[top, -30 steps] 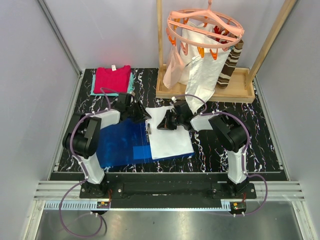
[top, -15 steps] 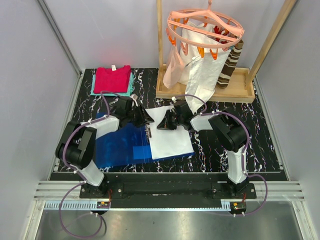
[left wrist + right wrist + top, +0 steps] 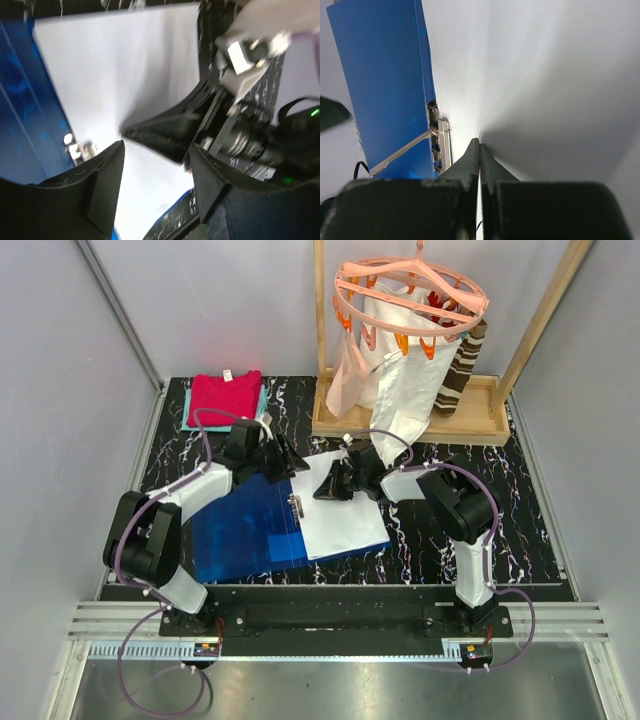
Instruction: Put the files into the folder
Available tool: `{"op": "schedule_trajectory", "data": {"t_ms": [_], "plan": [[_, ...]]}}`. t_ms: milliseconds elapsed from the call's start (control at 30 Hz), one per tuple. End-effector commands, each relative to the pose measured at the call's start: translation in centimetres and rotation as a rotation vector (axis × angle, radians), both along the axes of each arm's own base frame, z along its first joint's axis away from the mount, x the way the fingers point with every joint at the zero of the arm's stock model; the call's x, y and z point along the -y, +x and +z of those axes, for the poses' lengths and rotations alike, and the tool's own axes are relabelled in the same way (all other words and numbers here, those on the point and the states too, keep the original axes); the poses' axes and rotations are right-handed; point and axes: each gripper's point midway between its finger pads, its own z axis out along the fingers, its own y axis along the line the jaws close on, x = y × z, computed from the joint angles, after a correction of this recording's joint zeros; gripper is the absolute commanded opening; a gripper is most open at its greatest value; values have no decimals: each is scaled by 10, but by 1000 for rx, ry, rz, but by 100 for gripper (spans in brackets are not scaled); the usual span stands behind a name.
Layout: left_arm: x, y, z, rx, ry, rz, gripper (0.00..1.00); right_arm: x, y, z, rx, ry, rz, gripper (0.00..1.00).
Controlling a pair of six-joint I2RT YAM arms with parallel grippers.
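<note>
Files [image 3: 345, 518] lie on the right half of the open blue folder [image 3: 240, 530], beside its metal clip [image 3: 297, 505]. My right gripper [image 3: 479, 145], tips pressed together, bears on the sheets, likely to pin them. My left gripper [image 3: 156, 150] hovers spread and empty nearby.

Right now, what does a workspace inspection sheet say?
Surface: black marbled tabletop.
Job's things: blue folder open flat; white files on its right half.
Clutter: folded cloths back left; wooden rack with peg hanger, garments back right.
Grippers: left gripper open above the files; right gripper shut, tips on files.
Cables: purple cables loop at the near edge.
Surroundings: grey walls; metal rail in front.
</note>
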Motion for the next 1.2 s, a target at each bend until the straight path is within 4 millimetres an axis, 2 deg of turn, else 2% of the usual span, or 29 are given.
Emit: {"op": "schedule_trajectory", "data": {"t_ms": [0, 67, 100, 167, 200, 267, 333, 467, 600, 700, 867, 900, 967, 1000, 1033, 1067, 1167], "plan": [[7, 33, 9, 38, 6, -8, 53, -4, -2, -1, -16, -5, 6, 0], [8, 42, -4, 14, 18, 0, 49, -6, -1, 2, -18, 0, 8, 0], [8, 43, -21, -25, 36, 2, 44, -7, 0, 5, -13, 3, 10, 0], [8, 49, -31, -41, 41, 5, 38, -8, 0, 10, -15, 11, 6, 0], [10, 50, -42, -60, 41, 3, 35, -8, 0, 14, -10, 17, 7, 0], [12, 50, -51, -77, 34, -10, 27, -11, 0, 20, -6, 26, 9, 2], [6, 49, -65, -100, 64, -2, 22, -13, 0, 26, 0, 27, 11, 3], [-2, 48, -74, -96, 87, 11, 16, -17, 0, 29, 6, 24, 16, 5], [-4, 43, -92, -134, 109, 2, 12, -23, -3, 30, -6, 30, 24, 6], [-4, 37, -104, -162, 109, 1, 6, -27, -4, 43, -5, 27, 11, 14], [-7, 31, -108, -170, 112, 1, 5, -23, -5, 69, -50, 12, -83, 54], [-7, 31, -107, -166, 112, 0, 4, -24, -9, 80, -76, 35, -107, 57], [-7, 30, -106, -164, 115, -1, 4, -21, -13, 84, -116, 50, -144, 66], [-7, 30, -105, -162, 114, -2, 4, -22, -15, 93, -143, 79, -173, 67], [-7, 30, -105, -161, 115, -3, 3, -20, -18, 91, -171, 84, -194, 67], [-7, 31, -104, -160, 114, -2, 3, -20, -20, 97, -187, 105, -207, 61], [-7, 30, -105, -162, 115, -1, 3, -28, -27, 105, -248, 157, -237, 60]]}}
